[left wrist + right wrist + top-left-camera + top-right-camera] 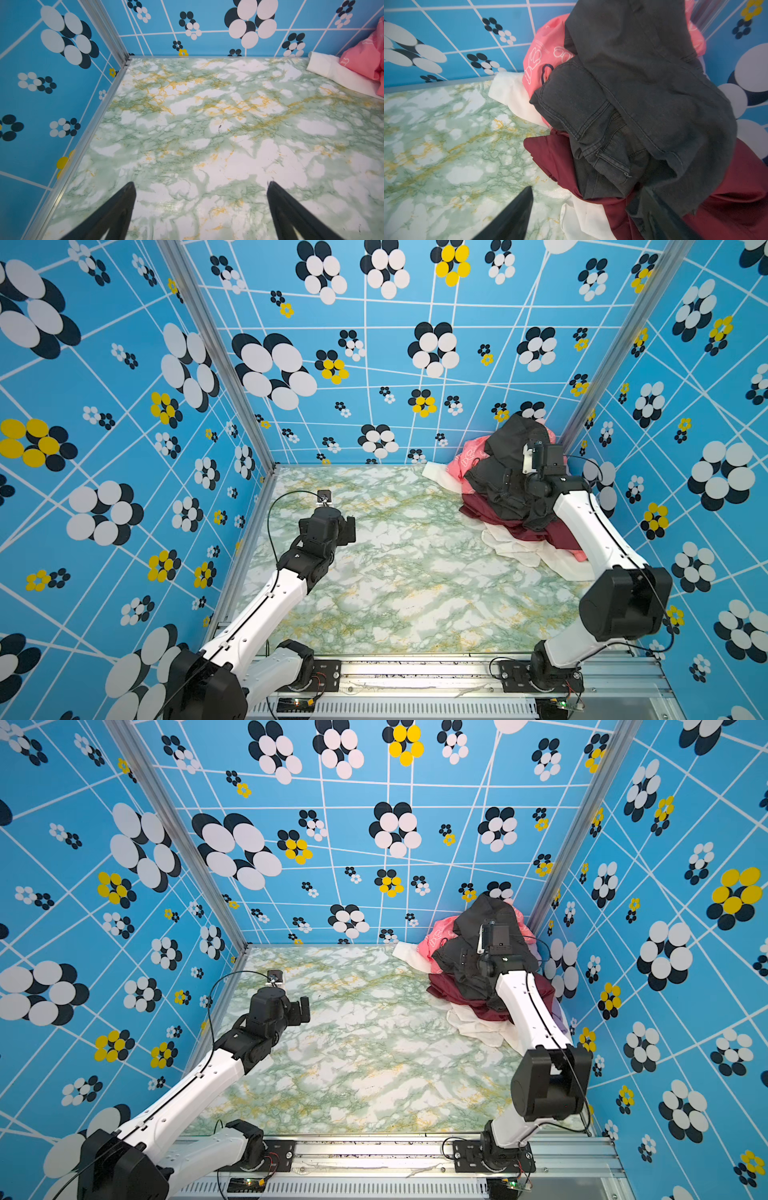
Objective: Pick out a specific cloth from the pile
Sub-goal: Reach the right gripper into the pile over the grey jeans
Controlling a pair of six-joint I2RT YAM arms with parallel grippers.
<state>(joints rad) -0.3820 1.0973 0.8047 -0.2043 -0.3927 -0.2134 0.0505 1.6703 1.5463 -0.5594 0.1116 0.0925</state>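
Maroon shirt (pixel 733 209) was found low in the pile (pixel 469 460), pinned beneath dark grey jeans (pixel 643 93). Reaching was judged in hand. The right gripper (pixel 587 188) was spread apart above the jeans, and closing on maroon fabric alone would be needed.

Top views overlook everything — wrist views hug the table (pixel 207 145) closely.

Two claws (pixel 201 185) (pixel 586 189), one maroon shirt (pixel 480 510), one pile (pixel 511 439), one table (pixel 395 572)
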